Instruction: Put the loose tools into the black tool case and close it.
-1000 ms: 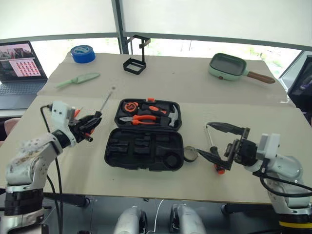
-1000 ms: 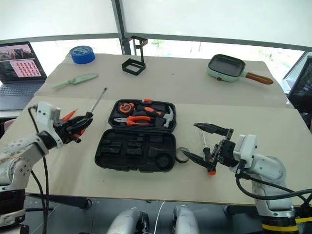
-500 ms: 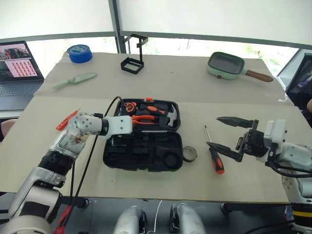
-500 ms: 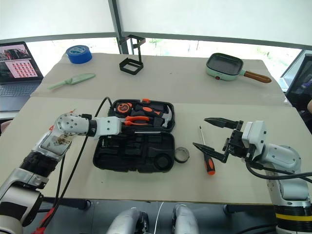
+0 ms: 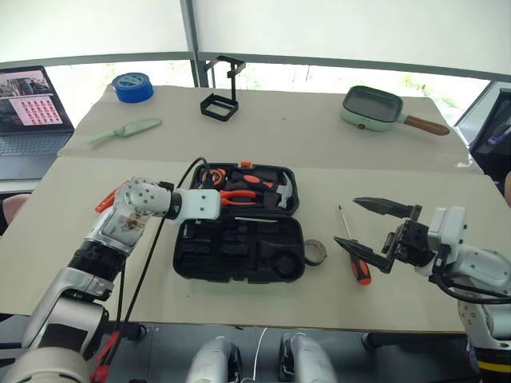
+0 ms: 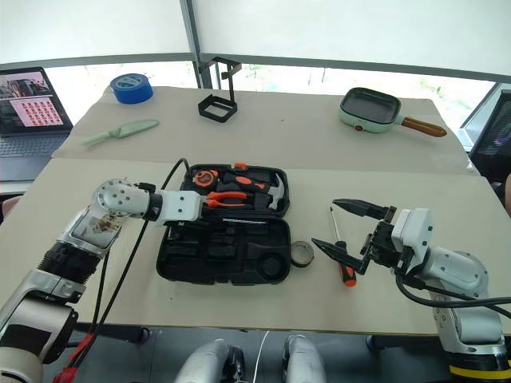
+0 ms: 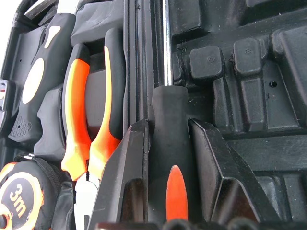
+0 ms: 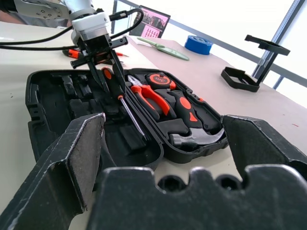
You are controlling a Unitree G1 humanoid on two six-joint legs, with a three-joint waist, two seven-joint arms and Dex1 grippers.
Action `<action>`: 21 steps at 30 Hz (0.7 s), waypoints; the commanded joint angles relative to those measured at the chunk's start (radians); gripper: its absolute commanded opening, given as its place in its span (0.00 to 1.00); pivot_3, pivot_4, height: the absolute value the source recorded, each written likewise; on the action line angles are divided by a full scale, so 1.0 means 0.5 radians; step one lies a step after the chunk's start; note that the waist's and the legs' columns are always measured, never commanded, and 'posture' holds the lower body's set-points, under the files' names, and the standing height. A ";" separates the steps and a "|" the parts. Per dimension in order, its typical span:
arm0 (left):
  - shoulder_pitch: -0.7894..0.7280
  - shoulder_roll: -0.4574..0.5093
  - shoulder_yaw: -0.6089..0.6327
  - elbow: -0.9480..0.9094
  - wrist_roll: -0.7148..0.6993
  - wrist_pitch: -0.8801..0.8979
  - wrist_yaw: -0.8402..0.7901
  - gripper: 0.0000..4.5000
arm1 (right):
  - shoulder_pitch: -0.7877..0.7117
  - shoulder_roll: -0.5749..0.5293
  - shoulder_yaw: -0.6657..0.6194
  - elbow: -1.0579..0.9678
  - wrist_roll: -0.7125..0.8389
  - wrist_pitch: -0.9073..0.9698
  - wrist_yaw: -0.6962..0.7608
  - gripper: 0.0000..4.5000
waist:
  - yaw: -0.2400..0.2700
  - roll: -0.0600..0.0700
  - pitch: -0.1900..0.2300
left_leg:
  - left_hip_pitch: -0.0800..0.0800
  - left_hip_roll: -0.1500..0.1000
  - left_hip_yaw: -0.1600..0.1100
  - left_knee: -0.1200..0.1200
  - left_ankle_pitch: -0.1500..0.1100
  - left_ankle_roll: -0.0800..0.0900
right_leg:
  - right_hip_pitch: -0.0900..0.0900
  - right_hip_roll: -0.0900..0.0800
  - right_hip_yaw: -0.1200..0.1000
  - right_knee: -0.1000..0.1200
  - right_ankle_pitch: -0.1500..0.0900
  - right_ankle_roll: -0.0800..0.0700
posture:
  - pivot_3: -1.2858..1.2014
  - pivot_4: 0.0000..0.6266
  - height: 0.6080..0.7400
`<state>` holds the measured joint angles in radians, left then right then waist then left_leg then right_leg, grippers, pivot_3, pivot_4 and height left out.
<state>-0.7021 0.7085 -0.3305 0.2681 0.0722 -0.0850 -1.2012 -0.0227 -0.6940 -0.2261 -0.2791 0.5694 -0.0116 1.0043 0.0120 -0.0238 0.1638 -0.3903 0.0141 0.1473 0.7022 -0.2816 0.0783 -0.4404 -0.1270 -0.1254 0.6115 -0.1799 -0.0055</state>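
Note:
The black tool case [image 5: 263,239] lies open in the middle of the table. My left gripper [image 7: 168,123] is shut on the black handle of a black-and-orange screwdriver [image 8: 114,81]. It holds the tool low over the case's slotted half, with the shaft [image 5: 257,219] lying along the hinge. My right gripper [image 5: 346,220] hangs open to the right of the case with nothing between its fingers. Just beneath it a second black-and-orange screwdriver [image 5: 356,259] rests on the table. A small dark tape roll [image 5: 314,253] sits against the case's right edge. An orange tool [image 5: 105,201] pokes out behind my left arm.
Orange-handled pliers [image 5: 239,194], a hammer [image 5: 279,191] and a tape measure [image 5: 212,173] fill the case's far half. At the back are a blue tape roll [image 5: 133,86], pale green knife [image 5: 126,130], black wire stand [image 5: 221,96], green pan [image 5: 374,108] and laptop [image 5: 28,112].
My left gripper swung right from beside the case to over it, rolling and lowering the screwdriver towards the hinge. The right gripper stayed open and shifted a little to the right.

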 commanded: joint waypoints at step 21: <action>0.177 0.063 0.051 -0.411 -0.009 0.513 0.043 0.19 | -0.025 0.033 0.017 -0.107 -0.003 0.054 -0.068 1.00 | 0.010 0.000 0.000 | -0.001 0.000 -0.002 0.005 0.000 0.000 | 0.001 -0.001 0.002 0.003 -0.007 0.011 | 0.52 0.24 1.00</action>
<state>-0.5910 0.7505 -0.3001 0.0399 0.0443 0.1899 -1.2046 -0.0257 -0.6796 -0.2034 -0.2950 0.5553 0.0096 0.9792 0.0170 -0.0236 0.1639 -0.3908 0.0141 0.1464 0.7045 -0.2816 0.0783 -0.4397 -0.1279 -0.1241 0.6129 -0.1832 0.0000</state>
